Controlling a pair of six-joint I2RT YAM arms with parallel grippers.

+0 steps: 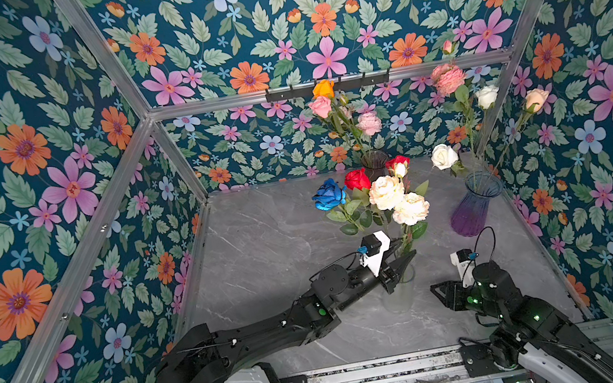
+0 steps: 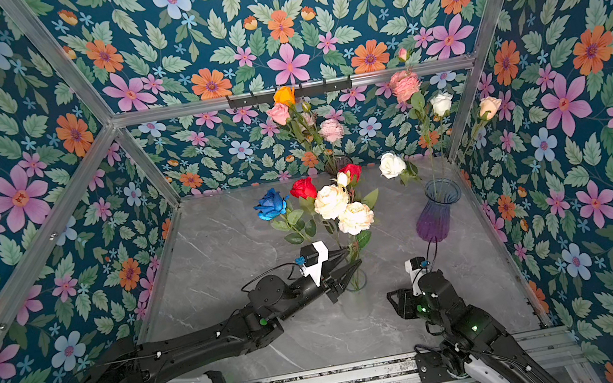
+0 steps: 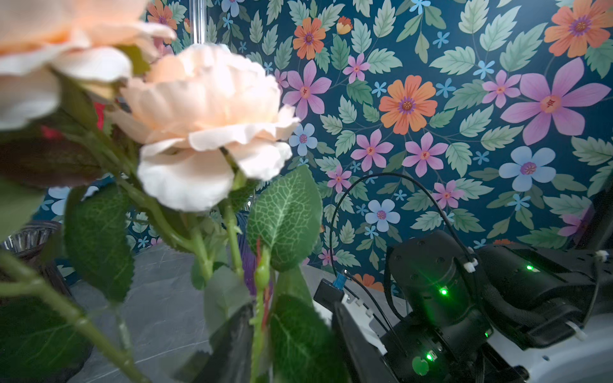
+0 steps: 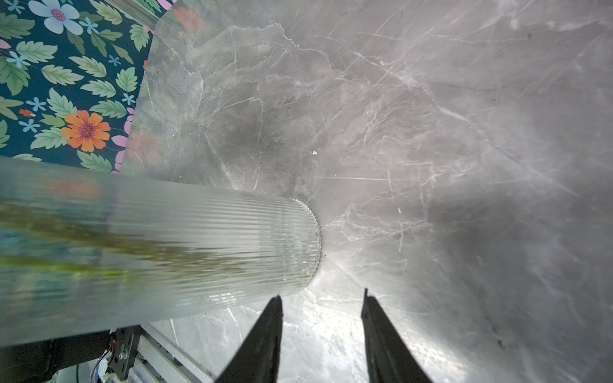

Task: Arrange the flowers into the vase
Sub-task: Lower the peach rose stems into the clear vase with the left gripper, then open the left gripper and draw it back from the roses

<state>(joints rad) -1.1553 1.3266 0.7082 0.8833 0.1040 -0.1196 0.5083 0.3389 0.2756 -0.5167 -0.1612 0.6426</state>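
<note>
Tabletop (image 1: pixel 260 229): flower stems (image 1: pixel 405 242) between left fingers (image 1: pixel 405 261)

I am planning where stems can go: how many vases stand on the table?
3. A clear ribbed vase near the front, in the middle; a purple vase at the right; a dark vase at the back. No other shows.

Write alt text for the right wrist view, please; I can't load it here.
The right gripper hangs open and empty over the grey marble table, bare tabletop between its jaws. Close beside it stands the foot of a clear ribbed glass vase with blurred green stems inside, and floral wallpaper shows beyond the table's edge.
</note>
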